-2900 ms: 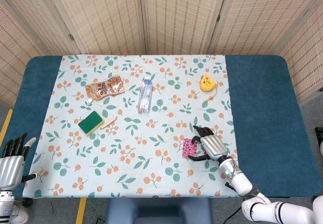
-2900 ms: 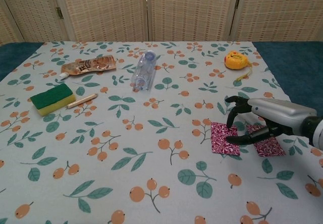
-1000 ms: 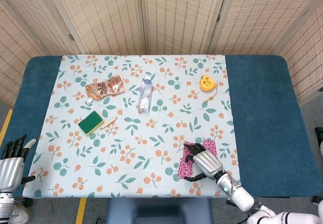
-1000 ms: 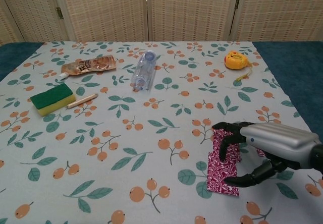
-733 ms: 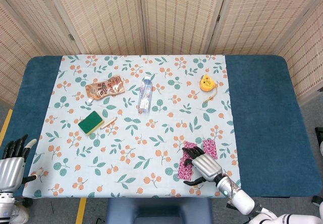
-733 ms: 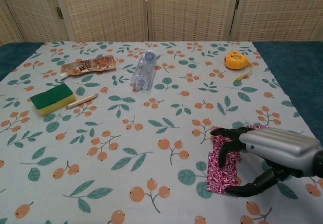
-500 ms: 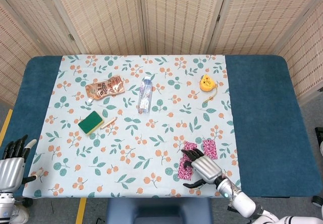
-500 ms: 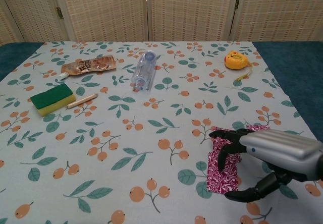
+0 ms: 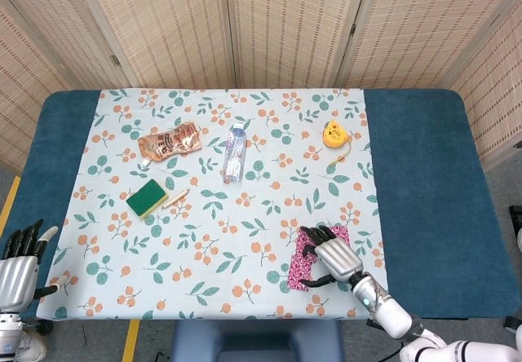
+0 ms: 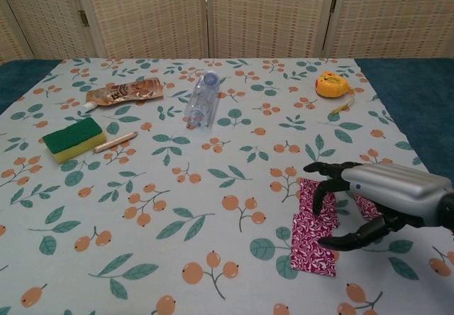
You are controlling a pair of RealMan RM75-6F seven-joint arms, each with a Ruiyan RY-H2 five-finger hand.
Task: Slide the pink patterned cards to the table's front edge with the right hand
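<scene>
The pink patterned cards lie fanned out near the front right of the floral cloth. One card [image 9: 298,274] [image 10: 311,248] is nearest the front edge, and another [image 9: 341,234] [image 10: 369,206] shows behind my right hand. My right hand [image 9: 330,258] [image 10: 379,193] arches over the cards with fingers [image 10: 320,189] spread and the thumb low at the front. It holds nothing. I cannot tell if the fingertips touch the cards. My left hand [image 9: 18,271] hangs off the table's front left corner, fingers apart and empty.
On the far half of the floral cloth [image 9: 204,248] lie an orange tape measure [image 9: 334,134], a clear bottle [image 9: 234,153], a brown pouch [image 9: 169,142], a green sponge [image 9: 147,198] and a thin stick [image 9: 175,198]. Blue table surface [image 9: 432,199] borders the cloth on the right.
My right hand dragged the cards toward the front edge, fanning them out. In the last half second it moved back away from the edge; the cards stayed.
</scene>
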